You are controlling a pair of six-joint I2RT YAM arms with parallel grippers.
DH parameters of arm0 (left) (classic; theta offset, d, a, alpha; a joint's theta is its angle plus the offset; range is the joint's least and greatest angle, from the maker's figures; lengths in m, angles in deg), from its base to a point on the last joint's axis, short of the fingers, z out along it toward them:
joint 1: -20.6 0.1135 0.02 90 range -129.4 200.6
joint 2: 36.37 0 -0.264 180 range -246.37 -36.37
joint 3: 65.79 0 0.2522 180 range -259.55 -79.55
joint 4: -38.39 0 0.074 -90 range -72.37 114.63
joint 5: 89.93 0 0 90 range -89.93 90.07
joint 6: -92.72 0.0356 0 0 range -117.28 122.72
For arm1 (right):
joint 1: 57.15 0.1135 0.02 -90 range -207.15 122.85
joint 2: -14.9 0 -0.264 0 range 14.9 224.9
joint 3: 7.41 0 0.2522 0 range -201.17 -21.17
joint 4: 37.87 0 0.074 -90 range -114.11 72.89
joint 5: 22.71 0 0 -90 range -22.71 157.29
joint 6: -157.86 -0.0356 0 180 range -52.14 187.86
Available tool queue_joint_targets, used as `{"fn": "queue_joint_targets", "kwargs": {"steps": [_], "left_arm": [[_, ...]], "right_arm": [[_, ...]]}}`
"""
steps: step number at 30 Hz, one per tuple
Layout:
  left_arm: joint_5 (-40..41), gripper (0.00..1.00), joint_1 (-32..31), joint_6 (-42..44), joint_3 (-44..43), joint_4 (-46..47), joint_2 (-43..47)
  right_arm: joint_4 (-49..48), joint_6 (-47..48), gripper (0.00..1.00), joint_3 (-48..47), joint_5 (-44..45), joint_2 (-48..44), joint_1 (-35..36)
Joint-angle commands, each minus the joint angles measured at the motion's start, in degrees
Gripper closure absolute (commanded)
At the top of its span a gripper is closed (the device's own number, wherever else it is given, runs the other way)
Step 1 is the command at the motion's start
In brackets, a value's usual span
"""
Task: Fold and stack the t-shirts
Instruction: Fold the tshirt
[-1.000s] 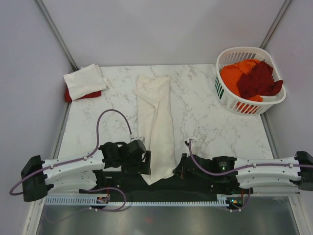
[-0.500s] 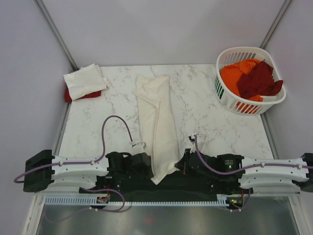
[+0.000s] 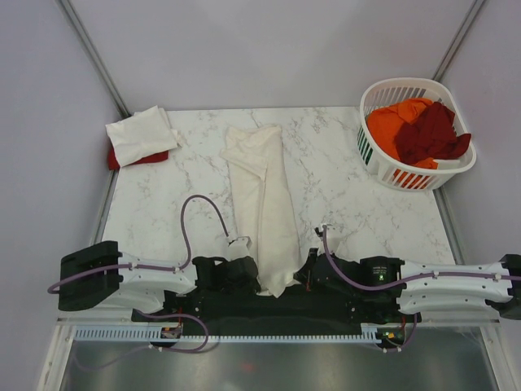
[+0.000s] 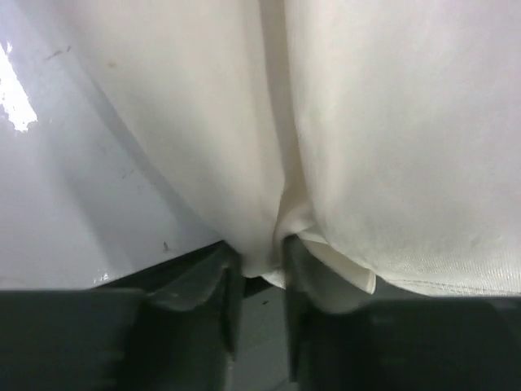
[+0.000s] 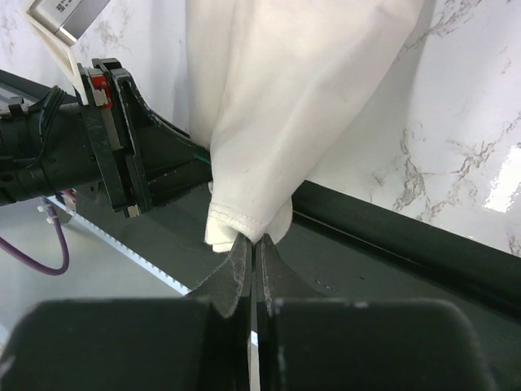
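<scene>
A cream t-shirt (image 3: pixel 264 195), folded into a long strip, lies down the middle of the marble table (image 3: pixel 350 195), its near end hanging over the front edge. My left gripper (image 3: pixel 254 275) is at that end's left side. In the left wrist view its jaws (image 4: pixel 260 261) stand narrow with a bunched fold of the cream cloth (image 4: pixel 391 147) pinched between them. My right gripper (image 3: pixel 303 275) is at the right side, shut (image 5: pixel 254 240) on the stitched hem (image 5: pixel 244 213). A folded white t-shirt (image 3: pixel 140 133) rests on a red one (image 3: pixel 130 160) at the back left.
A white laundry basket (image 3: pixel 407 85) at the back right holds orange (image 3: pixel 391 122) and dark red (image 3: pixel 435 130) shirts. A black rail (image 5: pixel 407 236) runs along the table's front edge under the hanging hem. Grey walls enclose the table.
My left arm slid right to the shirt's near end and its jaws closed from wide to narrow around the cloth. The near end has gathered narrower. The right gripper stayed shut on the hem.
</scene>
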Motion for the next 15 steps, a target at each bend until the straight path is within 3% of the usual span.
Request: {"fn": "queue_joint_targets", "kwargs": {"steps": [1, 2, 4, 10, 15], "left_arm": [[3.0, 0.74, -0.3, -0.8, 0.1, 4.9, -3.1], [3.0, 0.89, -0.3, -0.7, 0.0, 4.8, -3.0], [2.5, 0.97, -0.3, -0.5, -0.4, 4.7, -1.9], [-0.6, 0.98, -0.4, -1.8, -3.3, -3.6, 4.9], [1.3, 0.98, -0.2, 0.6, -11.2, -18.9, 14.0]], "right_arm": [[0.4, -0.3, 1.0, -1.3, 1.7, 0.9, 0.0], [0.4, -0.2, 1.0, -1.3, 1.7, 1.0, -0.1], [0.5, -0.1, 1.0, -1.5, 1.7, 1.1, 0.0], [3.2, 0.7, 1.0, -3.2, 3.5, 2.0, 0.0], [4.4, 5.1, 1.0, -8.4, 5.3, 4.6, 0.0]]}}
